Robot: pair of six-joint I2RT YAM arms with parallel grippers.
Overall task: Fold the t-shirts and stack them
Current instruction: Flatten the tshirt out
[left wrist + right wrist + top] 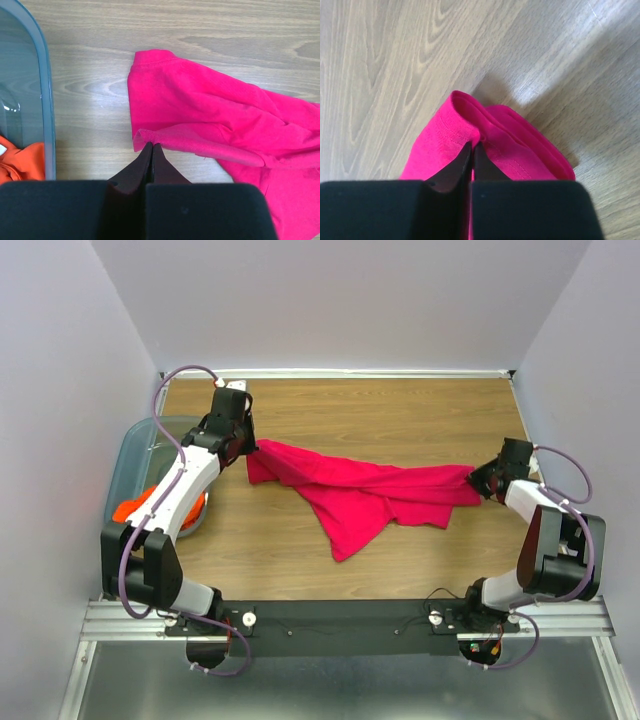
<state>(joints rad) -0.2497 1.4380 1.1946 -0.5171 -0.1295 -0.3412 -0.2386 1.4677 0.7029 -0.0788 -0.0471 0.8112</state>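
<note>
I have the wooden counter [400,410] filling the top view. The magenta-pink t-shirt [370,495] is strung across its middle from left to right, rumpled, with one loose flap sagging toward the near edge. At the left edge sits the translucent blue-grey bin [135,445], just apart from the pink shirt's left end. The orange t-shirt [130,508] lies bunched in the bin's near part, partly hidden under my left arm [185,485]. The left jaws are pressed together on the pink shirt's left end. The left wrist view shows their tips nipping a turned-up hem, with the cloth beyond it flat on the wood. My right arm [540,515] reaches in from the right. The right jaws are likewise closed, pinching a folded edge at the shirt's right end, which casts a shadow on the counter.
</note>
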